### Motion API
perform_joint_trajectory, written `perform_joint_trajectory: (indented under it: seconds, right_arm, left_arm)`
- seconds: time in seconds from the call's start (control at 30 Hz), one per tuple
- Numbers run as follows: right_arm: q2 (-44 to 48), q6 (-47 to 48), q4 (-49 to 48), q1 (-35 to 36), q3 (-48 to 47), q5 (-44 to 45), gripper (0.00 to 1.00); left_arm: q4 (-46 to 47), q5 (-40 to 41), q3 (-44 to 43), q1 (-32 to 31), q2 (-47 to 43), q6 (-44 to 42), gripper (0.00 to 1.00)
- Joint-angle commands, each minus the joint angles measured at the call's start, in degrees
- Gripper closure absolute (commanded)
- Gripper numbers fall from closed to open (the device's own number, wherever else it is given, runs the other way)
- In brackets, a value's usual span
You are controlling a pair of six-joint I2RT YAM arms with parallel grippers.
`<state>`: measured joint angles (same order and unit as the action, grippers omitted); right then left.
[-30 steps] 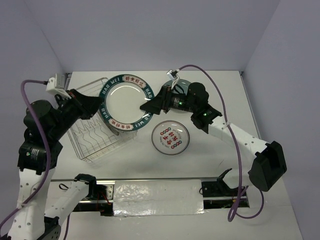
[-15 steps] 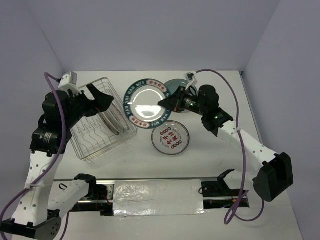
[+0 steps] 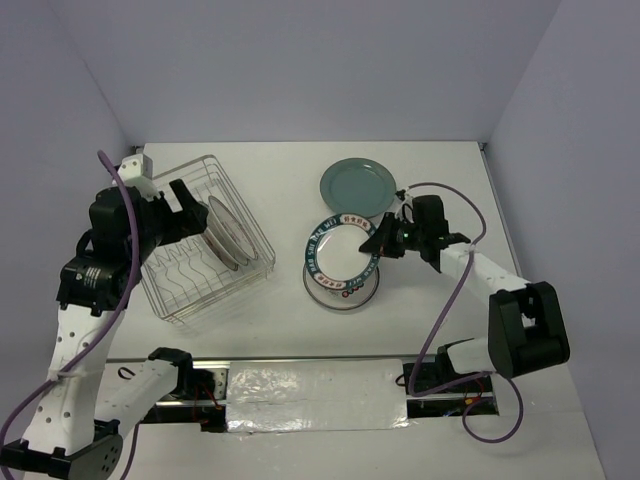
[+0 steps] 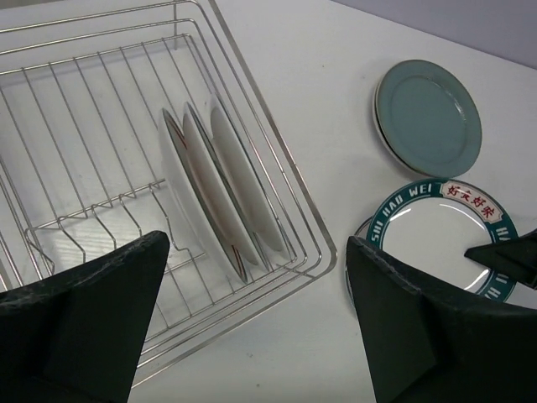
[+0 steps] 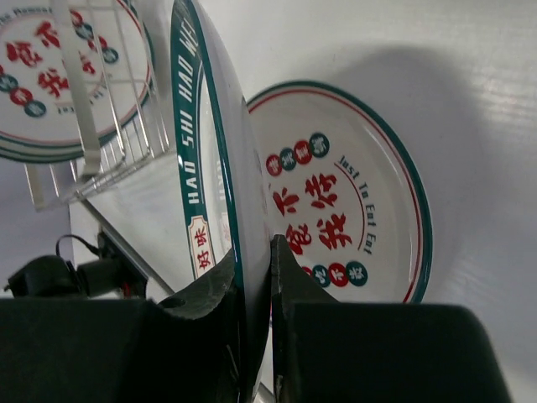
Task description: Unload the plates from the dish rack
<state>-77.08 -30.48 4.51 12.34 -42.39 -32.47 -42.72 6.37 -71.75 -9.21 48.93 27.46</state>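
Dish rack [image 3: 180, 280]: set on the left part of the counter [image 3: 280, 170]; three racked plates [image 4: 214, 197] are stood on edge among its prongs.
Left gripper [image 4: 256, 252]: held above the rack, jaws spread wide, nothing grasped.
Right gripper [image 5: 253, 267]: closed on the rim of the teal-rimmed plate [image 3: 335, 250].
Teal-rimmed plate: held tilted over the red-marked plate [image 5: 336, 210].
Red-marked plate: laid flat on the counter, partly covered.
Grey-teal plate [image 3: 357, 185]: laid flat on the counter, just beyond both.
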Motion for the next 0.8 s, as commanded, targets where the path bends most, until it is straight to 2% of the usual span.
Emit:
perform_joint_trajectory:
  seconds: [0.0,0.1,0.23,0.3,0.33,0.4,0.47,0.5,0.63,0.67,0.77]
  right_arm:
    - [0.7,4.2,-2.6,-0.4,0.4,-4.9,0.99]
    - [-1.2,6.6,-0.9,-0.4,1.1,-5.4,0.96]
    - [-4.3,9.7,1.1,-0.6,1.3,-5.9,0.87]
    - [-5.0,10.2,2.5,-0.6,1.3,-3.9,0.85]
    - [-5.2,10.4,2.8,-0.6,1.2,-2.9,0.80]
    - [-5.7,10.8,4.1,-0.6,0.9,-1.6,0.77]
    - [-5.8,11.4,6.5,-0.5,0.1,0.8,0.65]
    - [-5.5,12.1,9.2,-0.4,-0.7,4.2,0.50]
    - [-4.7,13.3,18.0,1.0,-3.7,16.0,0.29]
    - [-4.9,13.3,19.6,2.4,-4.5,22.5,0.28]
    - [-6.2,13.1,23.1,5.0,-6.6,29.4,0.26]
  left_arm:
    - [-0.5,2.2,-1.7,-0.1,-1.2,-2.8,0.00]
    - [-0.9,1.6,-1.1,-0.1,-1.2,-3.3,0.00]
    - [-1.0,1.3,0.1,-0.1,-1.2,-3.8,0.00]
    - [-1.1,1.0,0.5,-0.1,-1.2,-4.1,0.01]
    - [-1.1,0.9,0.6,-0.1,-1.0,-4.3,0.00]
    - [-1.4,0.9,0.6,-0.1,-0.9,-4.5,0.00]
    - [-1.4,1.0,0.5,-0.1,-0.8,-4.8,0.00]
    - [-1.7,1.3,0.4,-0.1,-0.8,-5.0,0.00]
    - [-2.5,3.3,0.6,-0.1,-0.2,-4.8,0.00]
    - [-2.8,4.9,0.7,-0.1,0.0,-4.6,0.00]
    - [-3.6,6.6,0.8,-0.1,1.1,-3.9,0.00]
